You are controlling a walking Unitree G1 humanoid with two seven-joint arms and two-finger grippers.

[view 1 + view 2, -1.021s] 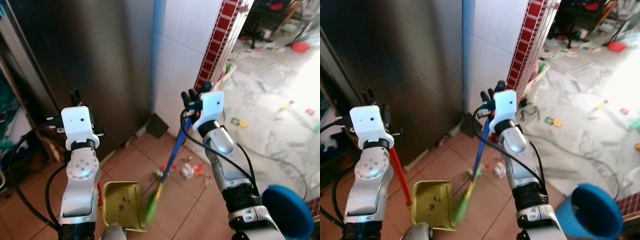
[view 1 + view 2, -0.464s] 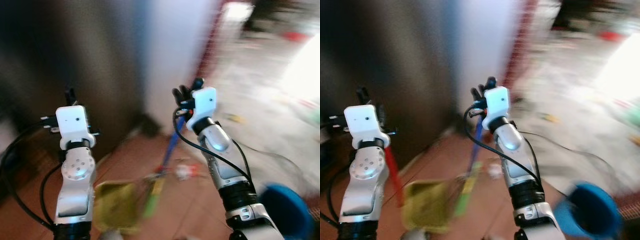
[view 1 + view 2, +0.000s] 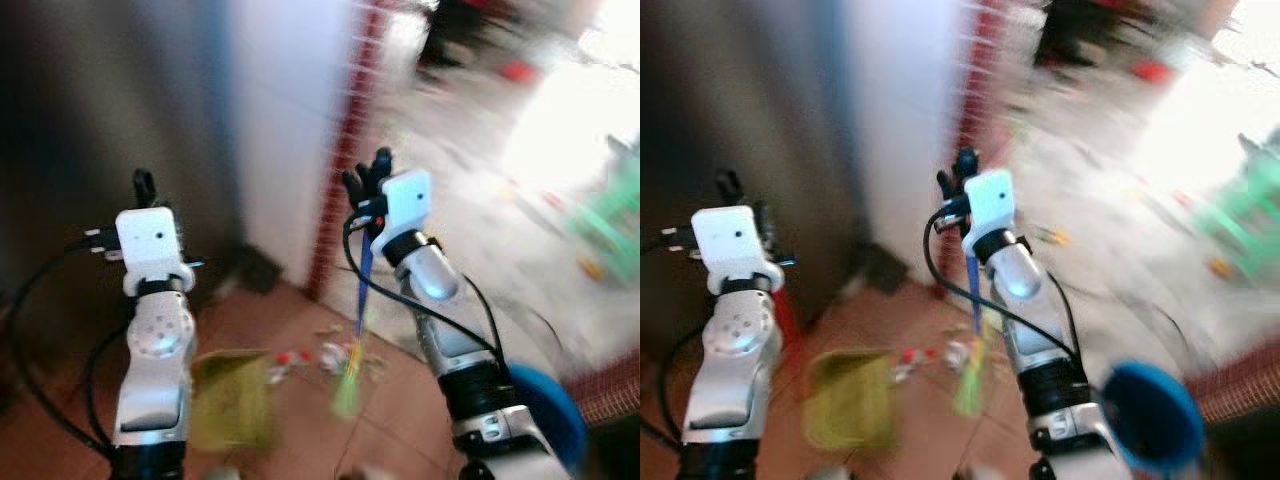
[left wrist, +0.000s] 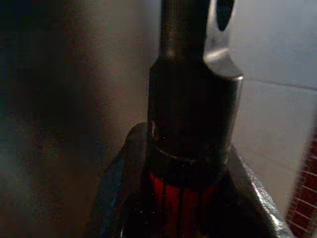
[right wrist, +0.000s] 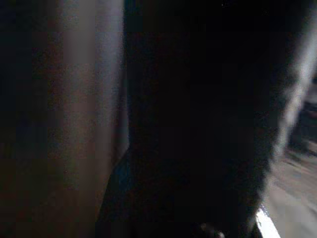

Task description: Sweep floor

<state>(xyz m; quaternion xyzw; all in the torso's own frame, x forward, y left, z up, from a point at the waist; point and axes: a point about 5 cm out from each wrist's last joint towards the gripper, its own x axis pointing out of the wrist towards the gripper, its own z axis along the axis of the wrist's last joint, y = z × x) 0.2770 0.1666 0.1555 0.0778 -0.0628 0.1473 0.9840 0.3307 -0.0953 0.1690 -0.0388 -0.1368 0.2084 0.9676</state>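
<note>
My right gripper [image 3: 366,186] is held up at chest height, shut on the top of a broom's blue handle [image 3: 363,285]. The handle hangs down to green bristles [image 3: 347,393] on the red tiled floor. My left gripper [image 3: 146,190] is raised on the left, shut on the red handle [image 3: 790,312] of a yellow-green dustpan [image 3: 232,405], which rests on the tiles. In the left wrist view that red handle [image 4: 181,194] sits between the dark fingers. Small bits of litter [image 3: 328,354] lie between dustpan and bristles. The picture is blurred.
A dark metal door [image 3: 100,120] and a white tiled wall [image 3: 285,120] with a red tiled edge [image 3: 345,150] stand ahead. A blue bucket [image 3: 1152,418] is low on the right. Pale marble floor [image 3: 500,230] with scattered things stretches to the right.
The whole picture has swung toward the right, so the camera turned. The broom's bristles now hang farther from the dustpan, with the litter between them. Both grippers keep their hold.
</note>
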